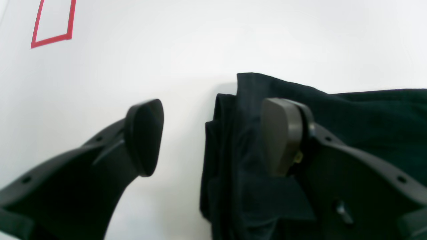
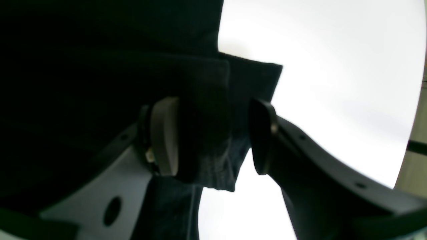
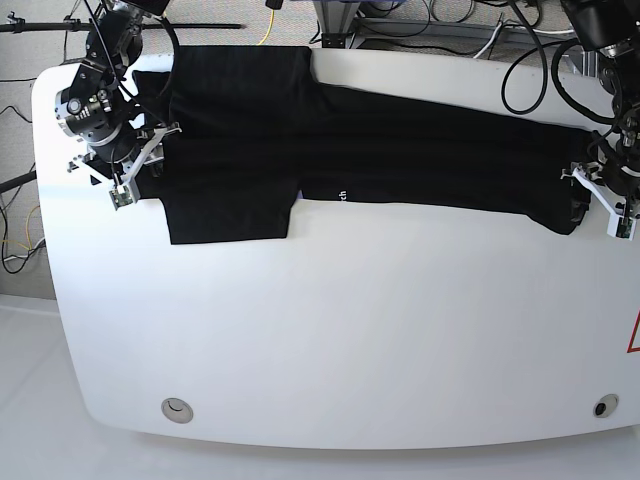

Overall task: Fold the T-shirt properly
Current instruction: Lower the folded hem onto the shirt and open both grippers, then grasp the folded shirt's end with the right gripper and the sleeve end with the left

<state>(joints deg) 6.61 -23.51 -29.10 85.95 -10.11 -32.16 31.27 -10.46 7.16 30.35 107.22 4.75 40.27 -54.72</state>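
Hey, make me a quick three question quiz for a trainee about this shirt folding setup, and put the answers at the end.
1. True or false: the left gripper is clamped on the T-shirt.
2. Which marking shows on the white table in the left wrist view? A) red outline B) blue circle C) green cross
3. Fill in: in the right wrist view, a fold of the shirt lies ____ the right gripper fingers.

Key
1. False: its jaws stand open, with one finger over the cloth edge and one over bare table.
2. A
3. between; the jaws stand apart, so a grip cannot be confirmed.
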